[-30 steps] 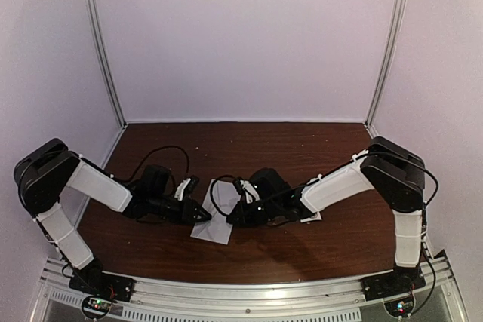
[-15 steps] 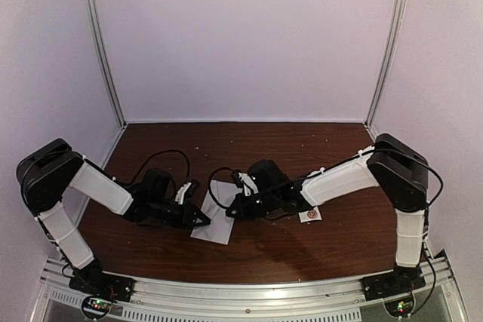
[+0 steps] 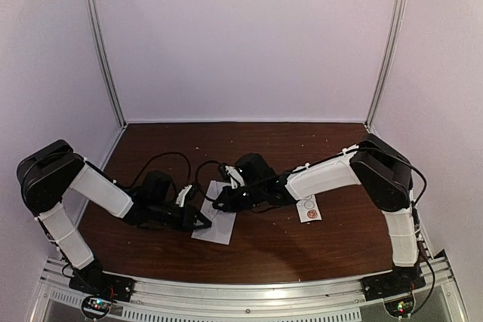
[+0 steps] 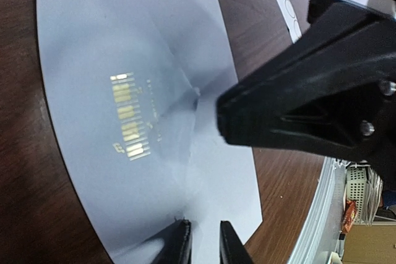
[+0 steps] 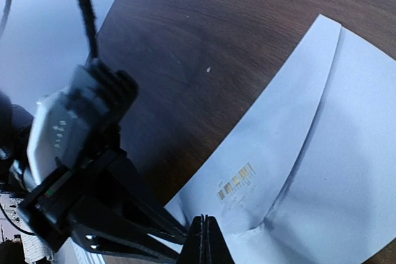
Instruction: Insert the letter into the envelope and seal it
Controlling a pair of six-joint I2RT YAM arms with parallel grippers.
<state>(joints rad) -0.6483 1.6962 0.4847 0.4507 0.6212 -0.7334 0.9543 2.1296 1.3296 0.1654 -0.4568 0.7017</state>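
The pale grey envelope [image 3: 217, 228] [image 4: 124, 60] [image 5: 278, 153] lies flat on the brown table, a small gold barcode print facing up. My left gripper [image 3: 205, 221] [image 4: 203, 245] sits low at its left edge, jaws a narrow gap apart with paper showing between them. My right gripper [image 3: 219, 203] [image 5: 206, 239] is shut, its closed tip just above the envelope near the barcode, just opposite the left one. The letter is hidden; no separate sheet shows.
A small white sticker strip [image 3: 308, 209] [image 4: 291, 13] with circles lies on the table to the right of the envelope, beside the right forearm. Black cables loop over the wood behind both wrists. White walls close in the back and sides.
The right arm has shifted a little back and up over the envelope, uncovering the sticker strip, and its jaws have closed. The left jaws have narrowed.
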